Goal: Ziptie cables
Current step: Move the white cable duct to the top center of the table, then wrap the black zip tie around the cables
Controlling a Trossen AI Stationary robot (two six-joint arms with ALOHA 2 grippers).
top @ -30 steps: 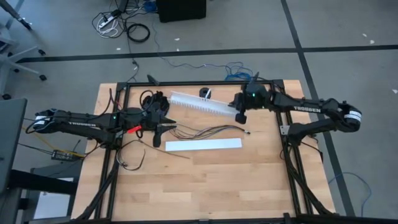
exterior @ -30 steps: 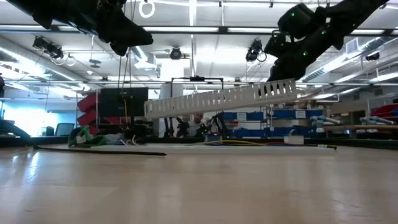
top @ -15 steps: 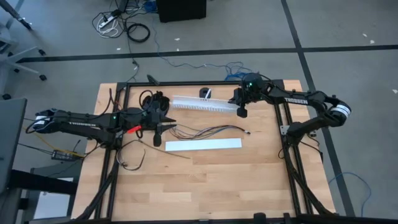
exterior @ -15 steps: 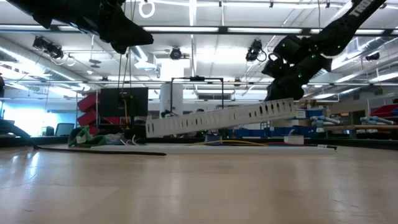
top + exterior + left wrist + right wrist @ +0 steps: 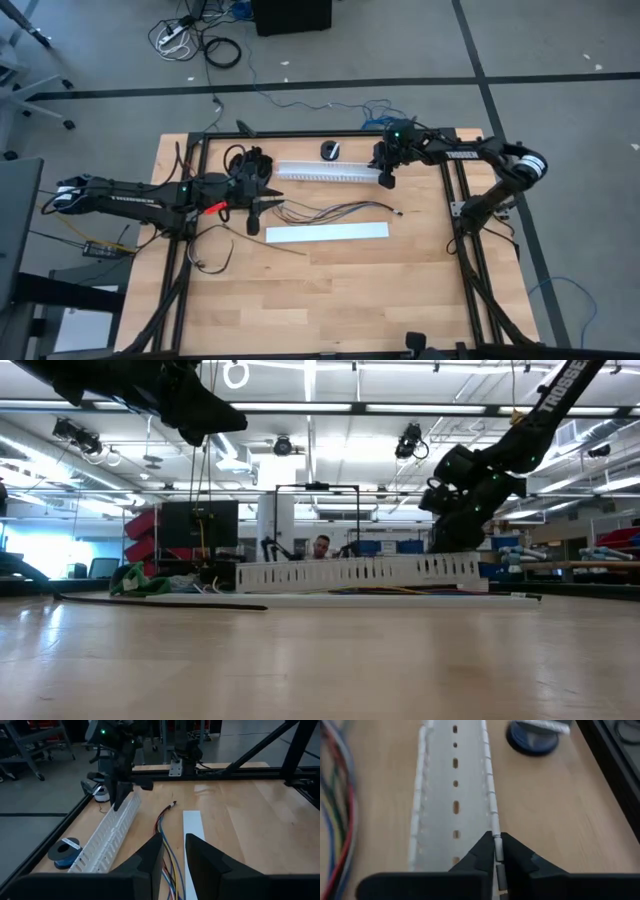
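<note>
Lying loose on the table, the cables (image 5: 335,210) fan out between the white slotted duct (image 5: 325,171) and the flat white cover strip (image 5: 327,232), near both. My right gripper (image 5: 496,851) pinches one side wall of the duct at its end, so the trough sits flat beside the wires. My left gripper (image 5: 172,851) hovers over the cables' other end, fingers narrowly apart, holding nothing I can see. Their module end is hidden under that arm, and I see no zip tie.

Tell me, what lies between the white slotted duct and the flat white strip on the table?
The cables: in the high view the loose bundle runs between the white slotted duct and the flat white strip. The left wrist view shows likewise.
</note>
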